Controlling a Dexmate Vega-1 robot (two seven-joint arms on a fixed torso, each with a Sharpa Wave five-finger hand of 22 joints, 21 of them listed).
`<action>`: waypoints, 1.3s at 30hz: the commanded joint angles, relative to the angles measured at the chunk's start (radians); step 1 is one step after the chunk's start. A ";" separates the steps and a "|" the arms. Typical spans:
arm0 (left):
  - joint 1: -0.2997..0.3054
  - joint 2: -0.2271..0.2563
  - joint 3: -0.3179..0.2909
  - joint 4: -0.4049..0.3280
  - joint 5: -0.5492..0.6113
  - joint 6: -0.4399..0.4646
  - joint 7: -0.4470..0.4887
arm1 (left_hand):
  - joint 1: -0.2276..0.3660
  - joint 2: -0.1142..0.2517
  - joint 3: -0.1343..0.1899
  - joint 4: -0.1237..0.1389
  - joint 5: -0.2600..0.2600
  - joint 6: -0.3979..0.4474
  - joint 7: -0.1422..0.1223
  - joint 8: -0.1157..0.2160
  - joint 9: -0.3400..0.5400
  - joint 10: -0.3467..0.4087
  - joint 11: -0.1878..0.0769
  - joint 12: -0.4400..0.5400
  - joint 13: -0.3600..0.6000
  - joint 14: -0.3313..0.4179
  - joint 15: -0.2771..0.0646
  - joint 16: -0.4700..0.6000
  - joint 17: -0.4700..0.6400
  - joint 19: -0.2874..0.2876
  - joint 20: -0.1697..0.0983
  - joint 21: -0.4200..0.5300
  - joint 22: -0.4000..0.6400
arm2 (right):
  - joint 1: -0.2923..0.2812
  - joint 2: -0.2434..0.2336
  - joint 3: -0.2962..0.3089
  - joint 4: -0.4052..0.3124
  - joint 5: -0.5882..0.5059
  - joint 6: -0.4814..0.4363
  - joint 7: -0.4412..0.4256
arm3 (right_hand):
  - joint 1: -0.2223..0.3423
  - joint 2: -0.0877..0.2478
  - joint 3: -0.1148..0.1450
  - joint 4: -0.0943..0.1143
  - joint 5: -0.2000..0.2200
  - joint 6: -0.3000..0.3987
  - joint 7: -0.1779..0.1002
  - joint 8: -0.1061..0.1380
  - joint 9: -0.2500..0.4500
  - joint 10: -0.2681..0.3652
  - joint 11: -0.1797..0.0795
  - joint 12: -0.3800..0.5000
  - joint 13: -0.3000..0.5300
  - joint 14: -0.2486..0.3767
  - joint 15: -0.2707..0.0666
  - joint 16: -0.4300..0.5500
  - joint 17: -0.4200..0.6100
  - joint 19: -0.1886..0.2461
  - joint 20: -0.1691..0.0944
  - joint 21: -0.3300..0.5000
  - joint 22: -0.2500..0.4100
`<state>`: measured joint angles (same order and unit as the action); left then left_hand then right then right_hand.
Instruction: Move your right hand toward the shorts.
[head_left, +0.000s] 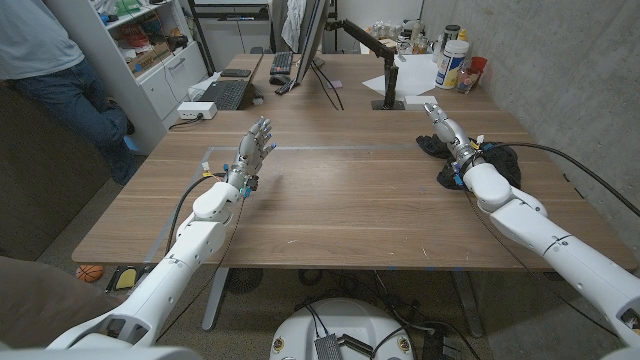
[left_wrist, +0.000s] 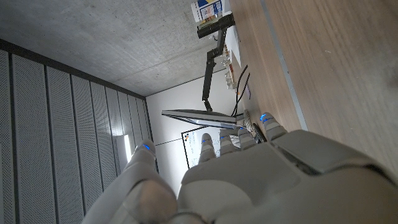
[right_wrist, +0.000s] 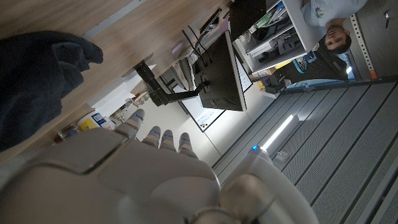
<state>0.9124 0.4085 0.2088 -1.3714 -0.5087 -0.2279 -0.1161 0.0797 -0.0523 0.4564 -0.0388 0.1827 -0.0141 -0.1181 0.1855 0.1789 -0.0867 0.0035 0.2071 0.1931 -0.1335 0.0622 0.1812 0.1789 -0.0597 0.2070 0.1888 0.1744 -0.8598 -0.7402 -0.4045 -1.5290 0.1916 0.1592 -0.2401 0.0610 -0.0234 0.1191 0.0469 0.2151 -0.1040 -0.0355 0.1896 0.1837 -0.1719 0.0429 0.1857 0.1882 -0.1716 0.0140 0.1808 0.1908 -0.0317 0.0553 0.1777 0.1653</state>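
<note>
Shorts (head_left: 497, 160): dark, crumpled heap at 2 o'clock on table (head_left: 340, 190), near right edge; long axis roughly 9-to-3; no clear pointing direction. Also seen as dark cloth (right_wrist: 34, 81) on the wood.

Right robot hand (head_left: 447, 131): over shorts' 9 o'clock end, fingers straight and apart, aimed at 11 o'clock, holding nothing; contact unclear.

Left robot hand (head_left: 252, 150): at 10 o'clock, raised, fingers spread, empty.
</note>
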 joint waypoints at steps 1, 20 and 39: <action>0.003 0.004 0.001 -0.003 0.002 -0.003 -0.001 | 0.007 0.006 0.000 -0.003 0.004 -0.003 -0.002 0.002 0.002 -0.009 -0.002 0.006 0.003 -0.011 0.002 0.006 0.006 -0.004 0.002 0.004 0.005 | -0.017 -0.044 -0.007 -0.064 -0.097 -0.082 -0.062 | 0.010 -0.001 0.001 -0.008 0.006 -0.005 -0.002 0.002 0.005 -0.016 -0.007 0.000 0.003 -0.089 -0.008 0.001 0.001 -0.005 0.003 0.000 0.003; 0.012 0.010 -0.006 -0.002 -0.005 -0.011 -0.007 | 0.006 0.008 -0.001 -0.005 0.004 0.001 -0.001 0.004 0.002 -0.010 -0.001 0.006 0.003 -0.015 0.002 0.005 0.006 -0.006 0.002 0.004 0.005 | -0.033 -0.095 -0.003 -0.125 -0.161 -0.163 -0.083 | 0.022 0.002 0.004 -0.016 0.006 -0.002 -0.008 0.004 0.005 -0.013 -0.012 0.005 0.003 -0.093 -0.008 0.004 0.001 -0.010 0.007 0.001 0.003; 0.009 0.009 -0.002 0.000 -0.001 -0.014 -0.009 | 0.004 0.009 -0.002 -0.007 0.004 0.002 -0.001 0.004 0.002 -0.011 -0.001 0.006 0.003 -0.017 0.003 0.006 0.006 -0.006 0.001 0.005 0.005 | -0.041 -0.144 -0.018 -0.170 -0.273 -0.262 -0.122 | 0.039 0.009 0.010 -0.026 0.004 -0.003 -0.017 0.004 0.005 -0.018 -0.017 0.006 0.004 -0.098 -0.011 0.006 0.000 -0.014 0.012 0.003 0.003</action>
<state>0.9225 0.4169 0.2030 -1.3681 -0.5147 -0.2422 -0.1291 0.0797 -0.0523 0.4533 -0.0418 0.1827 -0.0142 -0.1181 0.1855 0.1788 -0.0867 0.0035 0.2071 0.1931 -0.1421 0.0642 0.1812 0.1840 -0.0596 0.2070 0.1887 0.1744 -0.9024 -0.8638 -0.4128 -1.6879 -0.0298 -0.0618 -0.3463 0.0878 -0.0205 0.1247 0.0270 0.2151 -0.1054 -0.0450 0.1897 0.1836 -0.1716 0.0320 0.1858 0.1881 -0.1714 0.0068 0.1809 0.1910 -0.0387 0.0626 0.1778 0.1652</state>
